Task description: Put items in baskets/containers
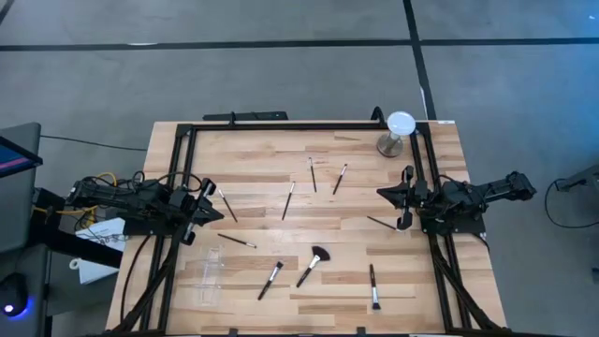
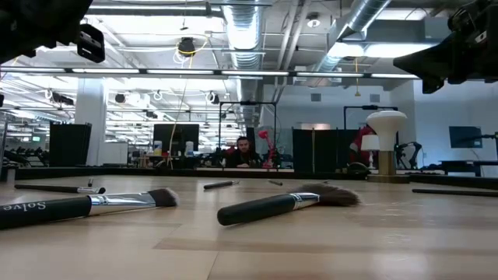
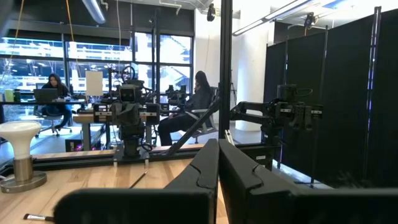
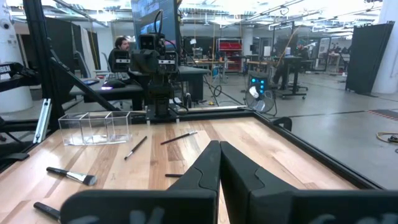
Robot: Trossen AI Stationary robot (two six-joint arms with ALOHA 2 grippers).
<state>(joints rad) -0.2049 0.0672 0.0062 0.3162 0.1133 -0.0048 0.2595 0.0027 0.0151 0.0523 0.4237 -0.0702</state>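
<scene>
Several slim dark-handled makeup brushes lie flat and scattered on the wooden table (image 1: 309,309). Among them are a fan-headed one (image 1: 314,265), one (image 1: 270,279) beside it, one (image 1: 374,285) near the front right, and a pair (image 1: 313,175) farther back. A clear plastic tray (image 1: 208,276) stands at the front left and also shows in the right wrist view (image 4: 96,127). My left gripper (image 1: 220,202) is shut at the table's left edge, raised off the wood. My right gripper (image 1: 382,193) is shut at the right edge, also raised. Neither touches anything.
A round white disc on a metal stand (image 1: 398,131) stands at the back right corner. A black frame (image 1: 281,126) runs around the table's edges. People sit at desks in the room beyond the table.
</scene>
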